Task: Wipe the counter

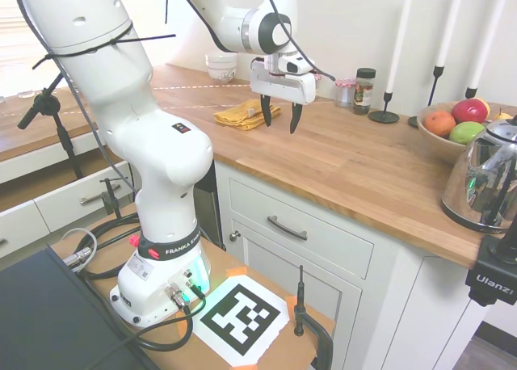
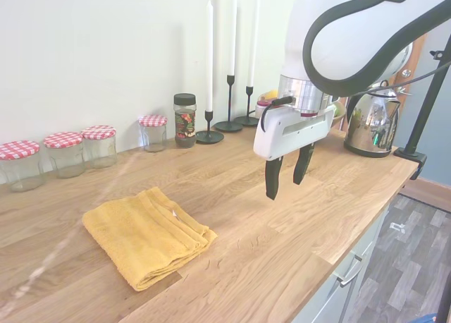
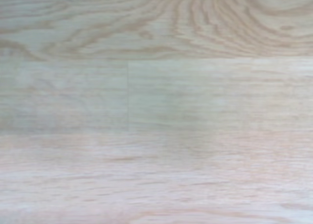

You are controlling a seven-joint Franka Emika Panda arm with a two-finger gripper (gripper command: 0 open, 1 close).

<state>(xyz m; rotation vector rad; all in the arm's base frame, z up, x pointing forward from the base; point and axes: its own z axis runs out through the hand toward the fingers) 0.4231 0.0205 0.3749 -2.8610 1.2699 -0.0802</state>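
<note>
My gripper (image 2: 287,176) hangs above the counter (image 2: 282,231) with the two dark fingers (image 2: 273,180) spread apart and nothing between them. They point straight down and do not touch the wood. The wrist view shows only bare plank grain, so under me there is just the worktop.

The thing I need for wiping is the yellow cloth (image 2: 146,235). It lies folded flat on the counter, near my gripper but clearly apart from it, on the side away from the kettle (image 2: 371,122) and closer to the front edge of the counter than the row of jars (image 2: 65,152) by the wall.

I judge the cloth to be light and soft, probably terry, so it will bend and hang when I lift it. It should not slip much, but the folded layers can open. I think the best place to take hold is the thick folded edge that faces my gripper, closing over all layers together. The counter itself is hard and stiff, so I can press the cloth on it firmly.
</note>
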